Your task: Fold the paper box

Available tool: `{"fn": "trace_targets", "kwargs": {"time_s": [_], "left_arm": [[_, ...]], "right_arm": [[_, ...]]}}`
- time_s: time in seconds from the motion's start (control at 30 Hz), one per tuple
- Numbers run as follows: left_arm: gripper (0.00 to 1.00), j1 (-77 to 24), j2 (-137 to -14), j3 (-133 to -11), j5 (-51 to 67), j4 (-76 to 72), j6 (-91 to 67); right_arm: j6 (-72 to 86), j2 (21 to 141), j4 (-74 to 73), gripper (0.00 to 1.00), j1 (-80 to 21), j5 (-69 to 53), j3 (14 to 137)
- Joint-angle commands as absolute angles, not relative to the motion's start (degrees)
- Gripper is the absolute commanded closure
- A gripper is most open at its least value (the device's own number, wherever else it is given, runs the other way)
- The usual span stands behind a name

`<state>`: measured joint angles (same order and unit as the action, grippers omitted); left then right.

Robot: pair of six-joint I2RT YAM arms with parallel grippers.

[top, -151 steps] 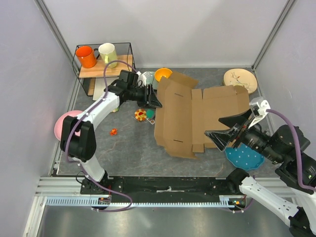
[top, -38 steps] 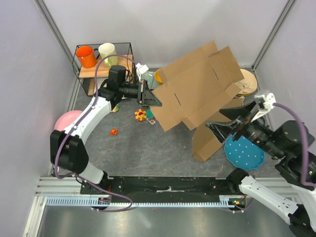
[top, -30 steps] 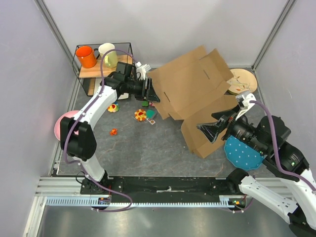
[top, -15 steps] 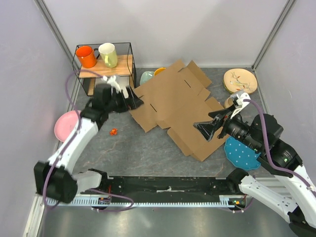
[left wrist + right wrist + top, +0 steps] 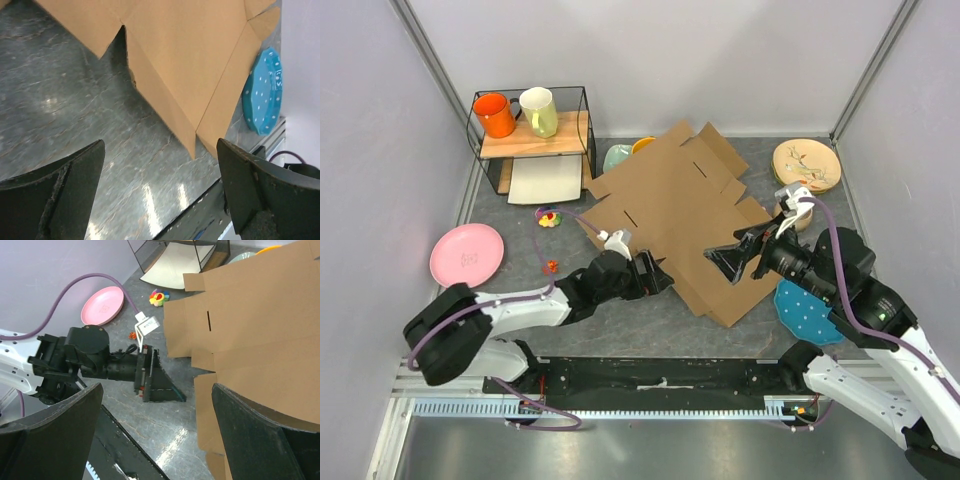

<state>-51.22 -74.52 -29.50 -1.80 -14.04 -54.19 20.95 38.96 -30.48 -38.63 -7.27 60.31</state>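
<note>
The paper box (image 5: 670, 210) is a flat brown cardboard sheet with flaps and slits, lying unfolded in the middle of the table. My left gripper (image 5: 660, 282) is open and empty, low over the table just off the sheet's near left edge. In the left wrist view (image 5: 160, 145) the sheet's (image 5: 190, 55) edge lies ahead of the open jaws. My right gripper (image 5: 718, 258) is open above the sheet's near right part. In the right wrist view (image 5: 157, 390) its jaws stand wide apart, with the sheet (image 5: 260, 325) to the right.
A wire rack (image 5: 582, 120) at back left holds an orange mug (image 5: 495, 113) and a pale mug (image 5: 538, 110), with a white sheet (image 5: 545, 180) under it. A pink plate (image 5: 467, 254) lies left, a blue dotted plate (image 5: 810, 315) near right, a beige plate (image 5: 806, 163) back right. Small toys (image 5: 549, 217) lie left.
The cardboard, held up and tilted a second ago, has come down flat. My left arm has let it go and swung from the back left to the front, by its near edge.
</note>
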Motion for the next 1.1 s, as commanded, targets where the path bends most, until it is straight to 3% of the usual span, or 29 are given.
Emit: {"fn": "trace_targets", "kwargs": {"time_s": [0.0, 0.13, 0.23, 0.3, 0.33, 0.4, 0.43, 0.53, 0.57, 0.87, 1.07], "left_arm": [[0.01, -53.3, -83.6, -29.0, -4.8, -31.8, -61.7], [0.01, -54.6, -95.6, -35.8, 1.5, -34.9, -59.9], [0.09, -55.0, -101.6, -38.8, 0.8, -30.4, -62.0], [0.21, -55.0, -103.4, -38.2, 0.1, -31.3, -64.2], [0.35, -55.0, -104.1, -37.9, 0.2, -32.6, -64.4], [0.52, -55.0, -104.5, -36.9, 0.2, -35.3, -64.5], [0.71, -55.0, -104.0, -36.9, 0.2, -35.7, -64.0], [0.94, -55.0, -99.4, -36.0, 1.9, -34.3, -61.9], [0.97, -55.0, -97.3, -34.7, 2.4, -33.1, -61.1], [0.98, -54.9, -60.4, -31.6, 15.8, -3.5, -51.0], [0.98, -54.8, -46.7, -30.0, 21.1, 11.0, -49.8]], "right_arm": [[22.5, 38.5, -28.7, 0.02, -38.7, -7.5, 59.3], [22.6, 38.9, -30.3, 0.02, -38.7, -6.8, 60.0], [22.6, 38.8, -31.3, 0.02, -38.8, -6.4, 60.6], [22.8, 38.2, -31.6, 0.02, -38.7, -6.2, 60.6], [22.9, 38.0, -31.8, 0.02, -38.7, -6.2, 60.5], [23.0, 37.6, -32.3, 0.02, -38.7, -5.8, 60.3], [23.1, 37.4, -32.3, 0.02, -38.7, -5.7, 60.2], [23.3, 37.0, -33.0, 0.02, -38.8, -5.6, 60.6], [23.3, 36.7, -33.1, 0.02, -38.7, -5.5, 60.9], [21.4, 36.1, -35.2, 0.02, -38.7, -7.9, 64.5], [21.9, 34.0, -35.6, 0.02, -38.7, -8.9, 62.8]]}}
